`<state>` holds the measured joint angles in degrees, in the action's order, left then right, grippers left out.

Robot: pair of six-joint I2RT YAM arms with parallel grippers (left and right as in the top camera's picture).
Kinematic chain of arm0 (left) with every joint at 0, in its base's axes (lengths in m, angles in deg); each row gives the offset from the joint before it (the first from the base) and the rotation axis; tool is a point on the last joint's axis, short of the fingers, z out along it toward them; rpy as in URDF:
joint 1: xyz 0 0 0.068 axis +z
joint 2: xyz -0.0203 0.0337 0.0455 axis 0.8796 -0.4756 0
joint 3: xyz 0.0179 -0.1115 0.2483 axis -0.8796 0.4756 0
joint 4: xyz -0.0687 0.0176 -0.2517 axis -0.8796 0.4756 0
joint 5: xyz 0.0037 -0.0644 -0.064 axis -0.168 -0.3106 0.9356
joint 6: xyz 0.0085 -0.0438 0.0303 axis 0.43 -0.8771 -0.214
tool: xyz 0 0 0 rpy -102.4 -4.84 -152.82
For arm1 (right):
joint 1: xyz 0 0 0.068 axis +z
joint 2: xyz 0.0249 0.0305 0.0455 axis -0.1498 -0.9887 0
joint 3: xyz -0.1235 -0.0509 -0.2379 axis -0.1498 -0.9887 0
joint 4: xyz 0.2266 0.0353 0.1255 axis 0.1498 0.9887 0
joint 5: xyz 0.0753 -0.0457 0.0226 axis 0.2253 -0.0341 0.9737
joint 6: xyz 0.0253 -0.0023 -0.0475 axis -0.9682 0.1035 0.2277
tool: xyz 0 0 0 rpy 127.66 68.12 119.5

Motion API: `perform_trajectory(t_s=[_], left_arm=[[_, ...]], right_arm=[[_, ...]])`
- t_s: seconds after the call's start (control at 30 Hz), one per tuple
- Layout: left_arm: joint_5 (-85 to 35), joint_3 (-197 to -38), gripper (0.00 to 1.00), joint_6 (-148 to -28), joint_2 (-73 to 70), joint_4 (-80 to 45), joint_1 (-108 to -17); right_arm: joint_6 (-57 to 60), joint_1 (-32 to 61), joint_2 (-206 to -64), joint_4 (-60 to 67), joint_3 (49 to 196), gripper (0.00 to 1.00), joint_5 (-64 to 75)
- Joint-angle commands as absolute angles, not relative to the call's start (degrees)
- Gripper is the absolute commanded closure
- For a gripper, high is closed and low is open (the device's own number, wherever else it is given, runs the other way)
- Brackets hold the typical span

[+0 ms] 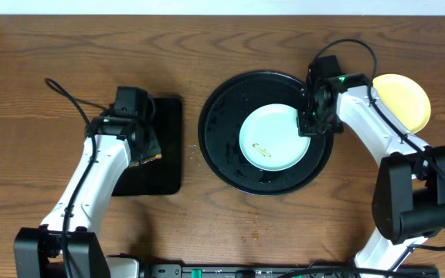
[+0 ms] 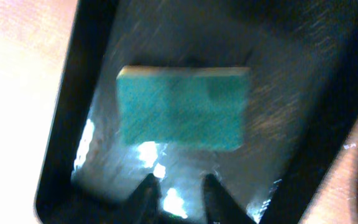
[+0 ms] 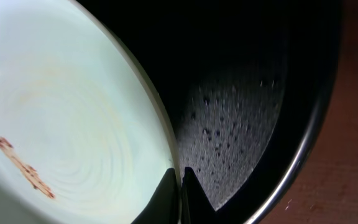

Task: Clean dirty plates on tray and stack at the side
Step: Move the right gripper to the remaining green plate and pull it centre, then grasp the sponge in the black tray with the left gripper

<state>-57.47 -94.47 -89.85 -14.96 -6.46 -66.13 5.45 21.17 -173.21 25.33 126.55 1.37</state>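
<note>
One thin grip only: right pincer (image 3: 180, 183) clamped on the rim of the aqua plate (image 1: 273, 139) inside the tray (image 1: 215, 131); could slip once lifted. Left of the tray, left pincer (image 2: 178, 190) slightly apart, empty, short of the sponge (image 2: 182, 106); may close on nothing.

The left arm (image 1: 91, 181) is stretching up and to the right from its base at the near edge with its wrist tipping downward. The left gripper (image 2: 179, 194) is pointing straight down, its dark fingers (image 2: 146, 190) standing a little apart. Across from it, the right arm (image 1: 381, 127) is bending at the elbow and leaning in leftward. The right gripper (image 3: 180, 185) is pinching its fingertips tight on the rim of the plate (image 3: 73, 106).
</note>
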Motion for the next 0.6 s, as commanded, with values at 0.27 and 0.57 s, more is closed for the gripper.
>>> perform_trajectory(t_s=[0.27, 0.57], left_arm=[[-68.42, -86.06, 0.92, -99.30, -15.57, -9.20, -65.83], [-68.79, -81.60, 0.88, -97.28, -15.57, -21.68, -65.83]], right_arm=[[3.88, 21.35, -173.34, 25.20, 125.02, 0.99, 0.78], [4.03, 21.35, -173.34, 25.24, 125.02, 0.98, 0.78]])
